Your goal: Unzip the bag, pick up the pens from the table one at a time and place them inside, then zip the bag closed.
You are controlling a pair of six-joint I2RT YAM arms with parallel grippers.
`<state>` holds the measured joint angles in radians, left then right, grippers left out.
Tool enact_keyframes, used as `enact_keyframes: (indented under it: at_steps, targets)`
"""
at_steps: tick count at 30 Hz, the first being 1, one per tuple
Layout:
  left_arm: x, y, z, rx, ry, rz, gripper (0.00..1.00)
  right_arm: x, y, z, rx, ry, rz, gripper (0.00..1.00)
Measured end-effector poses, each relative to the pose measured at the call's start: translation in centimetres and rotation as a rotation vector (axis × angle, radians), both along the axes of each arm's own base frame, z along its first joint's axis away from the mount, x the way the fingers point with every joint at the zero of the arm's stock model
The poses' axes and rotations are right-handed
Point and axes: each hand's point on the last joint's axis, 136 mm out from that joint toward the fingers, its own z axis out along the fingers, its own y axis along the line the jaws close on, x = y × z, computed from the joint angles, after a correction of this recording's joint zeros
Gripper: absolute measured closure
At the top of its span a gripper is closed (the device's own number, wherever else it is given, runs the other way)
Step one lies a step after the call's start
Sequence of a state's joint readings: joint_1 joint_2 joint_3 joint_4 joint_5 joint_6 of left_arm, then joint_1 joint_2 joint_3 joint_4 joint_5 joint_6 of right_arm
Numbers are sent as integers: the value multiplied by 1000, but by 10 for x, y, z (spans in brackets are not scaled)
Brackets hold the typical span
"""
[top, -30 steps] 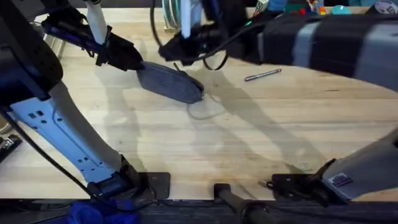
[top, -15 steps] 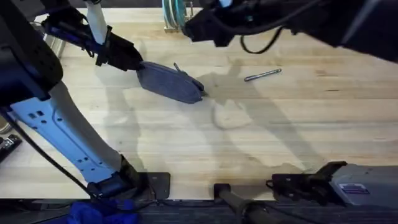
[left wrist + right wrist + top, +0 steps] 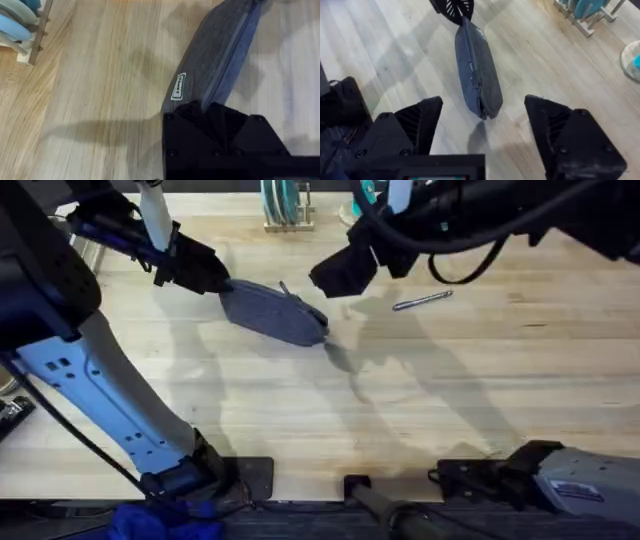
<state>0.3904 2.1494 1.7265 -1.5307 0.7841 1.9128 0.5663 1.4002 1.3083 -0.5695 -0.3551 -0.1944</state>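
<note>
1. Just left of centre on the pale plank-grained wooden desk (image 3: 330, 430) lies the oblong blue-grey fabric pouch (image 3: 272, 312), one end clamped by the left hand (image 3: 222, 283)
2. Above the pouch's free end hangs the right hand (image 3: 482, 130), fingers spread wide and holding nothing
3. Well right of the pouch rests the slim silver metal pen (image 3: 422, 301), bare desk between
4. The zip looks partly open; to open it well, pinch the small tab squarely and draw along the seam while the left hand anchors
</note>
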Motion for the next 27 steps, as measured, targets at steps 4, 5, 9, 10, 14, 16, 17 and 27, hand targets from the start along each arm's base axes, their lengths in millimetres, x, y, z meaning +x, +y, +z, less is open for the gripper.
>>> enact_keyframes:
  at_steps: [4, 5, 9, 10, 14, 16, 17, 27]
  targets:
    - [0, 0, 0, 0, 1, 0, 959, -5, -4, -2, -18, 9, 5, 6]
    - [0, 0, 0, 0, 1, 0, 959, -7, -5, -4, -27, 17, 8, 6]
    - [0, 0, 0, 0, 1, 0, 959, -12, -8, -10, -50, 45, 12, 6]
    - [0, 0, 0, 0, 1, 0, 959, -13, -9, -11, -52, 48, 13, 6]
    - [0, 0, 0, 0, 1, 0, 959, -13, -9, -13, -56, 52, 13, 6]
    - [0, 0, 0, 0, 1, 0, 959, -12, -8, -16, -63, 52, 20, 6]
    - [0, 0, 0, 0, 1, 0, 959, -11, -7, -19, -70, 55, 26, 6]
    - [0, 0, 0, -1, 2, 0, 959, 0, 19, -43, -92, 43, 83, 9]
